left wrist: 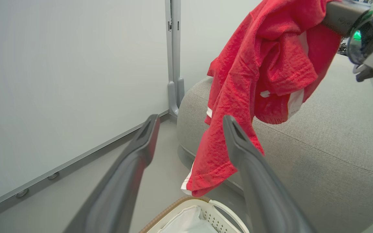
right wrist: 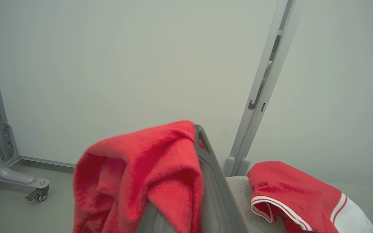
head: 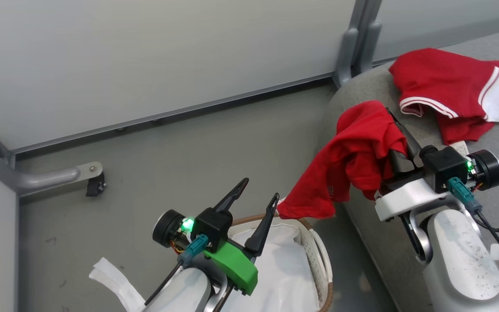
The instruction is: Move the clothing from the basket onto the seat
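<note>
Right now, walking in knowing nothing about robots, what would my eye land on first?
A soft red garment dangles from the shut right gripper, by the rounded edge of the grey woven couch cushion. A second red garment with white striped trim lies on that cushion. The left gripper hangs open above a white slotted plastic basket.

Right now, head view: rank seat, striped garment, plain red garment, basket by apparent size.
1. seat
2-3. striped garment and plain red garment: look about alike, not ranked
4. basket, though the frame edge and the left arm hide part of it
</note>
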{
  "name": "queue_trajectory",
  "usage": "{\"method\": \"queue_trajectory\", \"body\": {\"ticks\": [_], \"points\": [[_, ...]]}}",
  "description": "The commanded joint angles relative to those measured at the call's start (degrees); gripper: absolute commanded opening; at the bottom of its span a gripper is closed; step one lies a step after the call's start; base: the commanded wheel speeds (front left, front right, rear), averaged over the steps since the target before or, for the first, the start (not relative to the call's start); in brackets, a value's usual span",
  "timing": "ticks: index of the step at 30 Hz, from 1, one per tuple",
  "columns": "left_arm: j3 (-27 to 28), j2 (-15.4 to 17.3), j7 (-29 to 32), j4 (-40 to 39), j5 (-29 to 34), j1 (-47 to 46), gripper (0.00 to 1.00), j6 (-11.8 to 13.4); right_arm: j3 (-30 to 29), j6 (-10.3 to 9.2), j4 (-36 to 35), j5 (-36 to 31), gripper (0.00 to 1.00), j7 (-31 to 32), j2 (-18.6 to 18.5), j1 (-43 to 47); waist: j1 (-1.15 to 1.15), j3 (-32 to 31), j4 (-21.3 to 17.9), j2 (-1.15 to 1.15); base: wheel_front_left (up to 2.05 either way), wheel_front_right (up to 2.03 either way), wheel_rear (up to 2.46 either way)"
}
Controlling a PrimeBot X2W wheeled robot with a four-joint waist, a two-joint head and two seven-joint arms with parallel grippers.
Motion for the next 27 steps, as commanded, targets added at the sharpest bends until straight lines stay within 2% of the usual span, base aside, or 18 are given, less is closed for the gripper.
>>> {"method": "queue_trajectory", "body": {"ticks": [1,8,14,19,27], "points": [[0.36,0.04,-0.02,-0.14,0.5,0.65,1.0,-0.23,-0.47,-0.08,-0.44,-0.49,0.0,-0.28,-0.15,-0.16,0.0,2.29,-6.61,0.0,0.0,0.0,0.0],[-0.01,-0.09,-0.02,0.44,2.14,-0.34,1.0,-0.58,-3.01,-0.08,-1.3,-0.62,0.0,-0.28,-0.12,0.84,0.0,4.73,-14.03,0.0,0.0,0.0,0.0],[-1.16,-0.12,-0.02,1.39,2.62,-1.36,1.0,-0.91,-3.96,-0.08,-1.33,0.77,0.0,-0.28,-0.12,1.41,0.0,6.55,-17.81,0.0,0.0,0.0,0.0],[-2.07,-0.12,-0.02,1.56,3.09,-2.2,1.0,-0.94,-5.18,-0.08,-1.28,1.26,0.0,-0.28,-0.12,0.44,0.0,8.38,-18.41,0.0,0.0,0.0,0.0],[-2.63,0.4,-0.02,1.37,4.31,-4.2,1.0,-1.01,-6.83,-0.08,-2.38,-2.28,0.0,-0.28,-0.12,-6.42,0.0,12.69,-16.35,0.0,0.0,0.0,0.0]]}}
